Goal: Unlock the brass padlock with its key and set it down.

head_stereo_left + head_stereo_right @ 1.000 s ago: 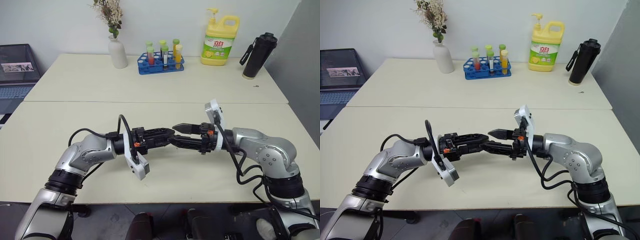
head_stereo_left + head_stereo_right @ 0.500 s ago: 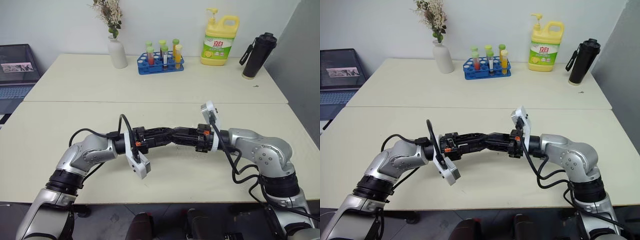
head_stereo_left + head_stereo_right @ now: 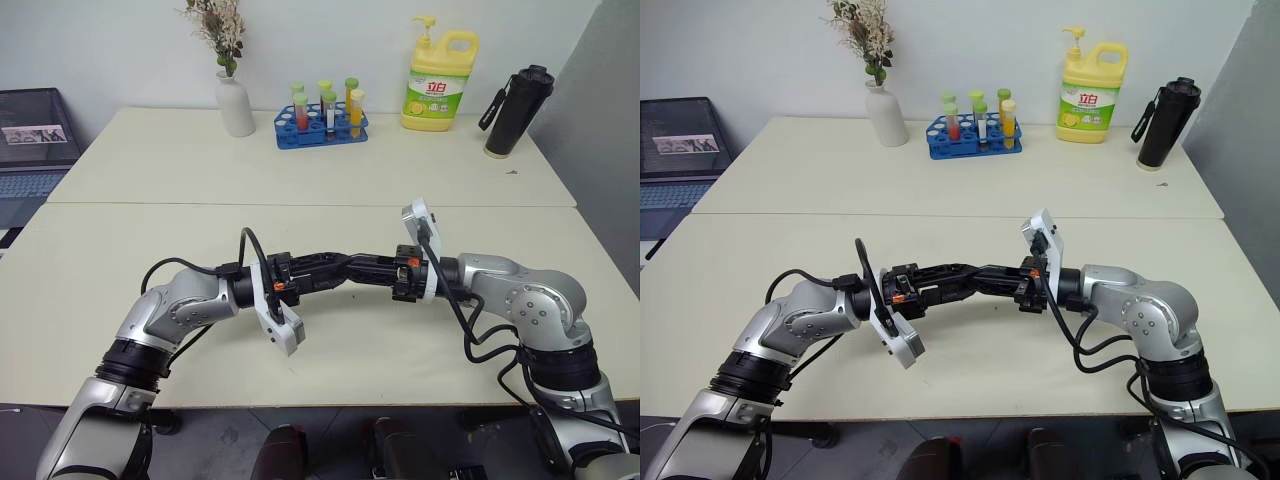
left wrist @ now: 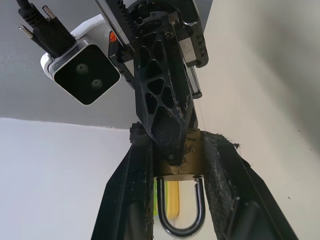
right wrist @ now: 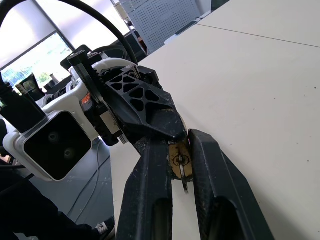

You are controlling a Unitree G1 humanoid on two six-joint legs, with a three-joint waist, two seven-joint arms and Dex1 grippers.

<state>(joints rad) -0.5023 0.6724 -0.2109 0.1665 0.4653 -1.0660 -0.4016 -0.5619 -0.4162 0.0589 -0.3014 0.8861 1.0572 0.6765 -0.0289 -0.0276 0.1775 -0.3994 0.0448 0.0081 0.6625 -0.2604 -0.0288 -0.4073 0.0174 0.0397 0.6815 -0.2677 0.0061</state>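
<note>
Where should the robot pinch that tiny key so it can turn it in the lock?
Pinch the key by its flat outer end, the part sticking out of the brass padlock, coming straight at the keyhole face. The left gripper clamps the padlock's sides, so only that face is free, and the right gripper already closes there.

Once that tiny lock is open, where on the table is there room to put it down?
The near table is bare on either side of the arms. The far table is crowded along the wall: vase, test-tube rack, soap jug, black bottle.
</note>
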